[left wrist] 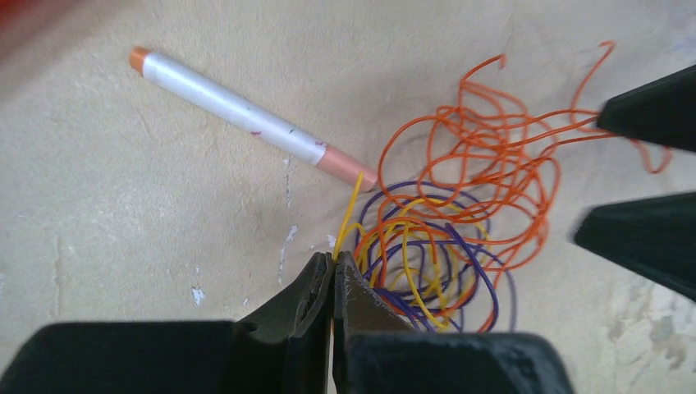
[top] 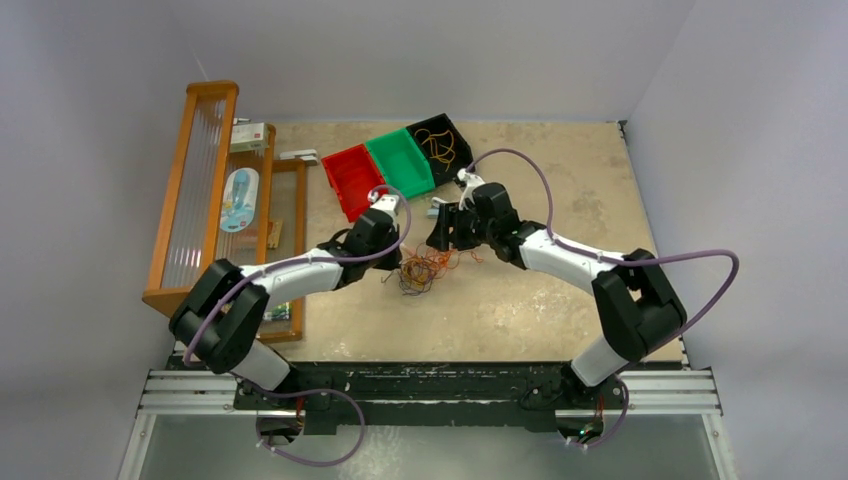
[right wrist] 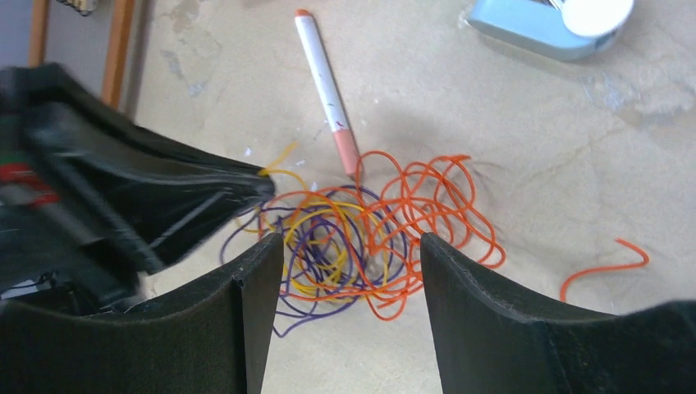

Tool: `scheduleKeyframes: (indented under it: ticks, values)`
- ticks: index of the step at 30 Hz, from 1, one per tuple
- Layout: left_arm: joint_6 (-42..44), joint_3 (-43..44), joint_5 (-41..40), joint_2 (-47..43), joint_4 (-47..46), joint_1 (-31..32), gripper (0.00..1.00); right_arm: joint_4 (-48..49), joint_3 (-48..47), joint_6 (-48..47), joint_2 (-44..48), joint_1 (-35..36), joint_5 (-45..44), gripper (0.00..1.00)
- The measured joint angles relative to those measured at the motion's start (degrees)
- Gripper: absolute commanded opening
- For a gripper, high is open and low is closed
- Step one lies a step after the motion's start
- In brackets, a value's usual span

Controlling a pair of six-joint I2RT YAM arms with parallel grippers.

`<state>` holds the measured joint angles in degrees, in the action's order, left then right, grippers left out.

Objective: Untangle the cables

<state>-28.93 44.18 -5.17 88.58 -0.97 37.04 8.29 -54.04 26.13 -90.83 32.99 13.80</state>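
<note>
A tangle of orange, purple and yellow cables (top: 420, 272) lies on the table's middle. In the left wrist view the orange cable (left wrist: 492, 156) loops over the purple cable (left wrist: 484, 287) and the yellow cable (left wrist: 349, 209). My left gripper (left wrist: 334, 261) is shut on the yellow cable at the tangle's left edge. My right gripper (right wrist: 351, 246) is open and empty, its jaws straddling the tangle (right wrist: 353, 238) from above. Its fingers (left wrist: 648, 111) show at the right of the left wrist view.
A white marker with orange ends (left wrist: 246, 115) lies just beyond the tangle. A loose orange cable piece (right wrist: 603, 267) lies to the right. Red (top: 352, 178), green (top: 400, 160) and black (top: 440, 145) bins stand behind. A wooden rack (top: 205, 190) runs along the left. A pale blue device (right wrist: 558, 25) lies farther back.
</note>
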Motion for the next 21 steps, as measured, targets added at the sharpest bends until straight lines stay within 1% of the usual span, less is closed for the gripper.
scheduleKeyframes:
  ticks: [3,6,9,12,21]
  values:
    - [0.2,0.5,-0.6,-3.2,1.2,1.0,0.00,1.2,2.2,1.0,0.3,0.0,-1.3,0.64]
    - [1.1,2.3,-1.5,-5.9,3.2,3.3,0.00,2.4,4.2,2.3,0.9,0.0,-2.7,0.65]
    - [2.0,4.8,-1.8,-7.9,4.9,5.3,0.00,3.4,6.3,3.6,2.6,0.0,-4.5,0.67]
    - [3.0,6.9,-1.9,-9.7,6.6,5.7,0.00,5.3,8.3,4.5,5.3,0.0,-5.8,0.68]
    - [4.8,14.4,-1.1,-10.3,10.5,6.3,0.00,13.6,15.7,5.2,13.0,0.0,-6.1,0.72]
